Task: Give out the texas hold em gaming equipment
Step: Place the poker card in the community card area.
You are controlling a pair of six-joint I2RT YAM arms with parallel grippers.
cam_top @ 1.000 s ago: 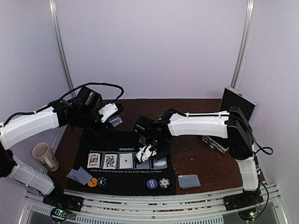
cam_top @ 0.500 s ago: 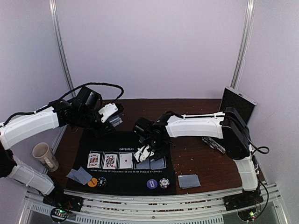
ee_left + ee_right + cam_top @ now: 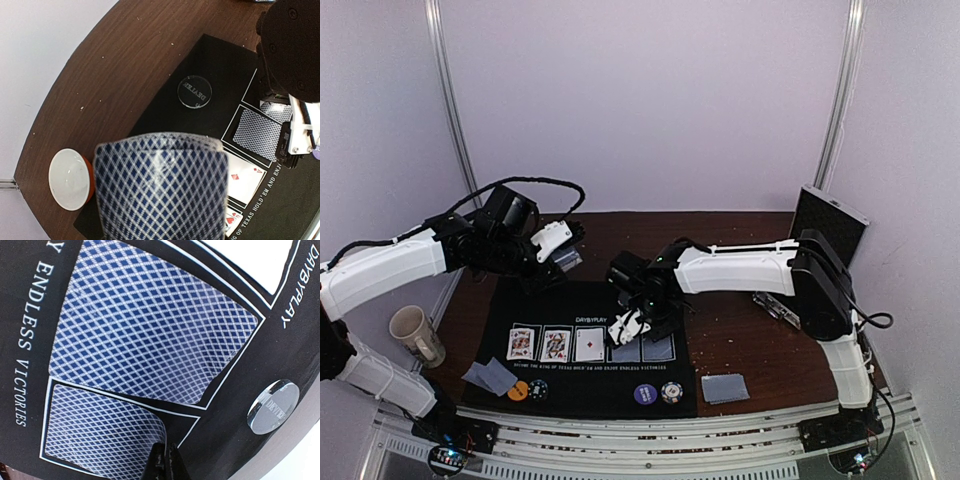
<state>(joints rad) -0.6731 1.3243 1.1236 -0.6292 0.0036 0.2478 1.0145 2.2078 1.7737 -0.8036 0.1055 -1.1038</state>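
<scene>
Pale lilac walls [image 3: 650, 100] enclose a dark wooden table [image 3: 740, 340].

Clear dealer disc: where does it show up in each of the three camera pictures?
Top external: not visible; probably hidden under the right arm.
Left wrist: clear dealer disc above centre, on the black mat.
Right wrist: clear dealer disc at the right edge, below the middle.
Shared landmark: the face-down card beside the ace, in all three views.

On the black rectangular mat [image 3: 220, 437], the brand word "DAYBYPLAY" is printed in white along one edge, and "ENDLESS VICTORIES" along the opposite one. In the left wrist view, "OF TEXAS HOLD 'EM AND EN" is read there. "DEALER" is marked on the small clear round disc [image 3: 194, 91].
</scene>
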